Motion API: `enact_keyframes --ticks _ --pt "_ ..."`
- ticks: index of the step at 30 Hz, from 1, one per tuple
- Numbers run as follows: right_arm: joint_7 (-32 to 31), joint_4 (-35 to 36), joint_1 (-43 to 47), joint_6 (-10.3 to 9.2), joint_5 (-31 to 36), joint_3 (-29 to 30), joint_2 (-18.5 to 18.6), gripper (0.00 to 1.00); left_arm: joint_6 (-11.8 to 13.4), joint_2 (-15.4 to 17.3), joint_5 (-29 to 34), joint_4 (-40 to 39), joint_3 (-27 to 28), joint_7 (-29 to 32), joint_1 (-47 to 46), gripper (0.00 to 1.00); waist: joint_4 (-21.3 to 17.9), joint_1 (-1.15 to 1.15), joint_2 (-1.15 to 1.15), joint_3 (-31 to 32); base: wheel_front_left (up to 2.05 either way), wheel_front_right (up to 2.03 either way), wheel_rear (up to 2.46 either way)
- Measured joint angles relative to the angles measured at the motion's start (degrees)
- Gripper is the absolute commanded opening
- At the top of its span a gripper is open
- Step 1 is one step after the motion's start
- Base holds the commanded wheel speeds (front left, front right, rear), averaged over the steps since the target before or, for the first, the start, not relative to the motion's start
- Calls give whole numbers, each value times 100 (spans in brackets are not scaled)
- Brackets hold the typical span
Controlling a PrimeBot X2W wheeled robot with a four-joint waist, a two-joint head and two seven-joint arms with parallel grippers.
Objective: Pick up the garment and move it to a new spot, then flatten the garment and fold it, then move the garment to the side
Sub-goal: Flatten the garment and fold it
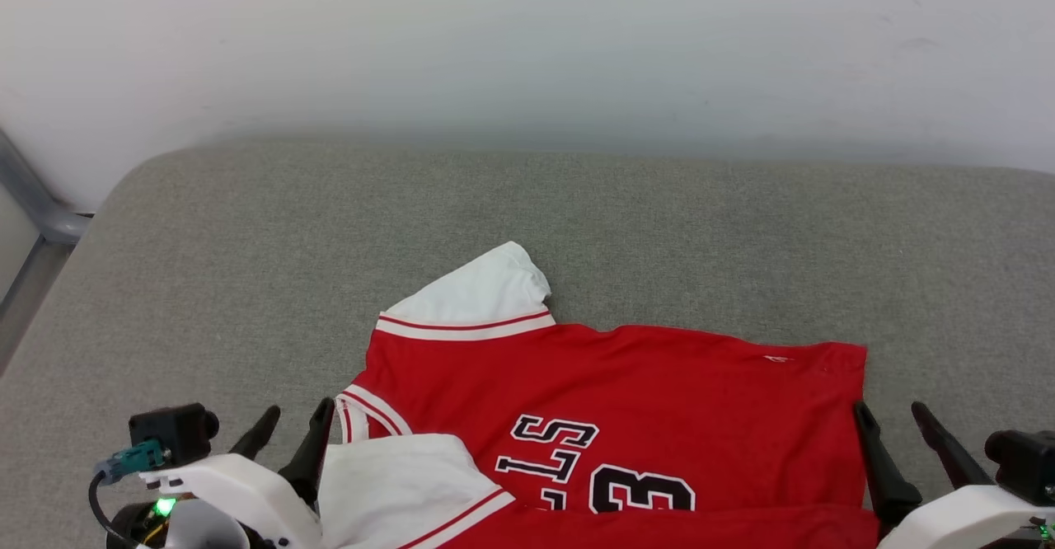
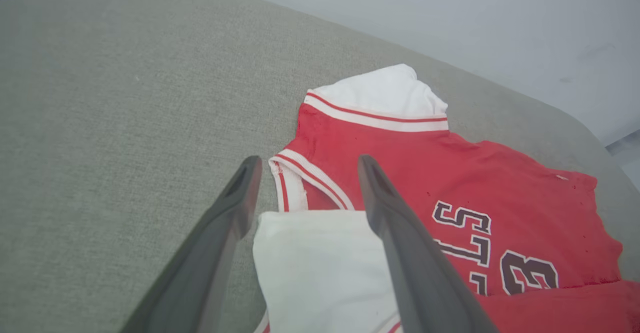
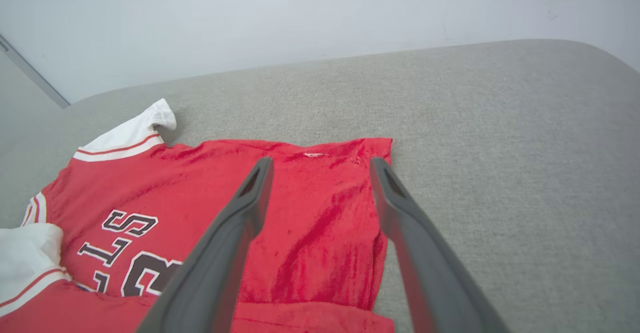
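Observation:
The garment [image 1: 643,392], a red jersey with white sleeves and black lettering, lies on the grey cushion, its near part folded over onto itself. One white sleeve [image 1: 482,293] points away; the other [image 1: 387,483] lies folded near my left gripper. My left gripper [image 1: 295,421] is open at the garment's left edge, holding nothing. My right gripper [image 1: 894,417] is open at the garment's right edge, holding nothing. In the left wrist view the open gripper [image 2: 306,165] frames the collar and the garment [image 2: 400,163]. In the right wrist view the open gripper [image 3: 320,165] hovers over the garment [image 3: 310,208], near its red corner.
The grey cushion [image 1: 577,219] stretches wide beyond the garment to a pale wall [image 1: 527,46]. A grey metal rail [image 1: 33,203] stands at the far left. Bare cushion lies left and right of the garment.

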State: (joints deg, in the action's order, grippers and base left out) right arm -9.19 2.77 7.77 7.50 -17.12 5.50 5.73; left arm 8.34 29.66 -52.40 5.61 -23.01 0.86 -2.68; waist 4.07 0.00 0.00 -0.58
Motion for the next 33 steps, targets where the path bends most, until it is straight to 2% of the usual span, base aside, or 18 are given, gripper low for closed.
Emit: enact_keyframes --ticks 3,7,14,18,26,33 --pt "360 84 -120 0 191 80 -85 100 25 -51 290 -91 65 -467 -202 100 3 0 0 -63 0 0 0" --pt "537 249 -329 0 356 188 -162 100 -24 -81 628 -123 85 -890 -604 100 -3 0 0 -253 0 0 0" --pt "554 606 -876 0 591 248 -232 100 -236 -96 912 9 53 -1089 -1564 100 -113 0 0 -827 0 0 0" --pt "492 712 -1191 0 660 213 -248 100 -447 -120 1025 181 -20 -1035 -2195 100 -240 1 0 -1212 0 0 0" --pt "525 613 -1467 0 577 123 -274 100 -1183 63 679 832 -135 -141 -3416 100 -688 1 0 -1749 0 0 0" --pt "684 369 -1542 0 344 60 -275 100 -1473 312 -1 1363 -435 1539 -4198 100 -1035 1 0 -2102 0 0 0"
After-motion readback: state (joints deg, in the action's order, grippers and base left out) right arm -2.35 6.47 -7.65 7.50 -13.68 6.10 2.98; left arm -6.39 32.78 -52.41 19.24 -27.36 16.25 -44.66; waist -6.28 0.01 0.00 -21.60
